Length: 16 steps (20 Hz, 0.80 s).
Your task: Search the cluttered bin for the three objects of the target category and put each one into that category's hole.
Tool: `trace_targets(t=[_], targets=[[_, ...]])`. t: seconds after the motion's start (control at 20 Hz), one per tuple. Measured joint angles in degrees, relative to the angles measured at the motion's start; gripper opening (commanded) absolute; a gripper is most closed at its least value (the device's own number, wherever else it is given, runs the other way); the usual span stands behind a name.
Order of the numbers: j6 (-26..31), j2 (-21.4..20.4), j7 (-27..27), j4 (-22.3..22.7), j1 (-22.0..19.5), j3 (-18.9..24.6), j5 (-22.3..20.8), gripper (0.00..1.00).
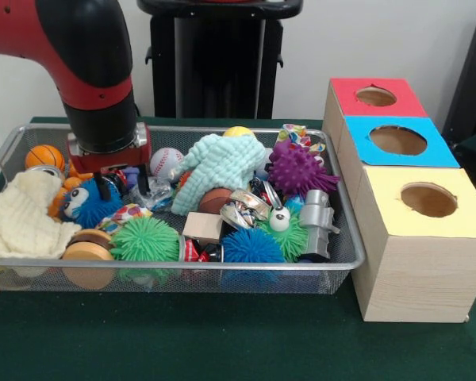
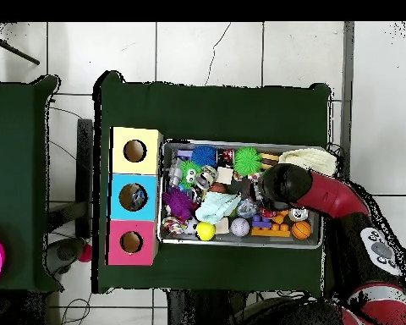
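Observation:
The wire mesh bin (image 1: pixel 182 270) is full of toys; it also shows in the overhead view (image 2: pixel 240 244). My gripper (image 1: pixel 122 186) is low in the bin's left part, just above a blue fuzzy toy with eyes (image 1: pixel 87 205). Its fingers (image 1: pixel 103 189) stand apart with nothing clearly held. The blue-panelled hole (image 1: pixel 397 140) is the middle one of the wooden box (image 1: pixel 416 270) to the right of the bin, and shows in the overhead view (image 2: pixel 134 197). In the overhead view the arm (image 2: pixel 325 196) covers the gripper.
In the bin lie a basketball (image 1: pixel 44 156), a baseball (image 1: pixel 166 161), a mint knit cloth (image 1: pixel 218 167), a purple spiky ball (image 1: pixel 295 169), a green spiky ball (image 1: pixel 145 240), a blue spiky ball (image 1: pixel 251 246) and a cream cloth (image 1: pixel 20 214). Red hole (image 1: pixel 376 96), yellow hole (image 1: pixel 428 200).

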Motion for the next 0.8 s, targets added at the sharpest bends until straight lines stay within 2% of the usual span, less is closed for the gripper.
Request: trace_targets(t=[0.45, 0.8], targets=[[0.0, 1.5, 0.0, 2.9, -2.9, 2.0, 1.5, 1.0], [0.0, 1.7, 0.0, 5.7, -3.3, 2.8, 2.5, 1.0]])
